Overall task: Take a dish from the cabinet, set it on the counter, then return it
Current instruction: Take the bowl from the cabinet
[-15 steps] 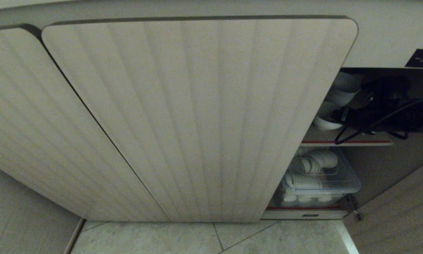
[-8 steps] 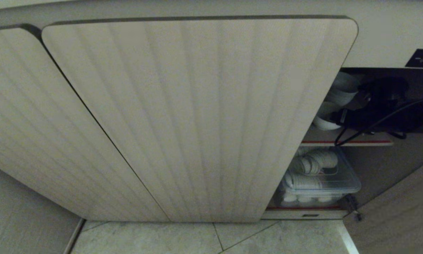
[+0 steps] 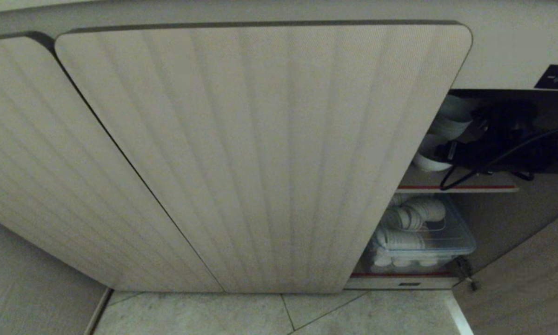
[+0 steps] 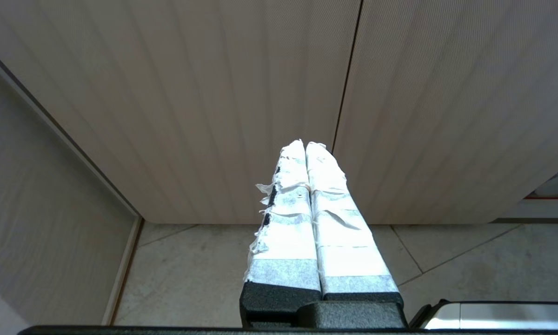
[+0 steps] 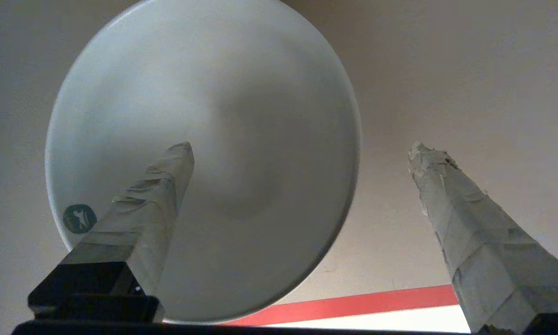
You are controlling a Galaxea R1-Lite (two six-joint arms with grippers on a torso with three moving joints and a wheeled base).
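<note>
White bowl (image 5: 204,158), frame centre-left: likely rigid, glazed, slippery, breakable. Right gripper (image 5: 302,153) spread wide, empty; pinch rim. Left gripper (image 4: 307,153) closed, empty.

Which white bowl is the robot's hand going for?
The bowl on the upper shelf, beside the right tool. Other bowls sit in the clear bin below.

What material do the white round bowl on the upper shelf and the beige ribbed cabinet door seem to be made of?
The white round bowl looks like glazed ceramic: smooth, evenly white, with a soft sheen and a small printed mark near its rim. The beige ribbed cabinet door looks like wood or wood-look laminate with a matte finish: vertical ribs and a fine woven-like grain show, with no gloss. Which of the two it is cannot be told.
</note>
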